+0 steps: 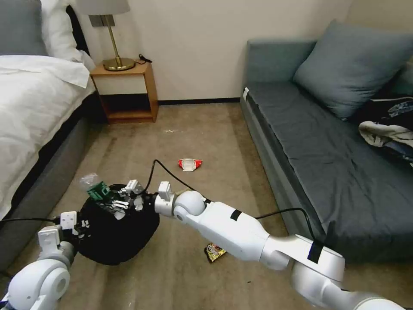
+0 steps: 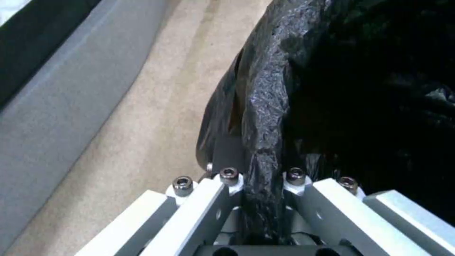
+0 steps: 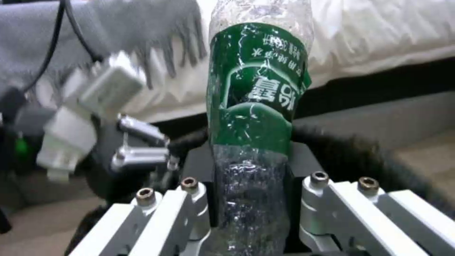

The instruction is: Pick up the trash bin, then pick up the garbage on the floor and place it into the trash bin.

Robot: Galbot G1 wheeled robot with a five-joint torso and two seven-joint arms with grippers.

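Holding trash bin (image 1: 116, 232) lower left of head view, left gripper (image 2: 258, 185) jaws clenched on its bag rim | right gripper (image 3: 251, 199) jaws grasping bottle (image 3: 258, 89) above bin | step: drop-in | next likely: release over opening; packet (image 1: 189, 164), wrapper (image 1: 214, 251) on floor
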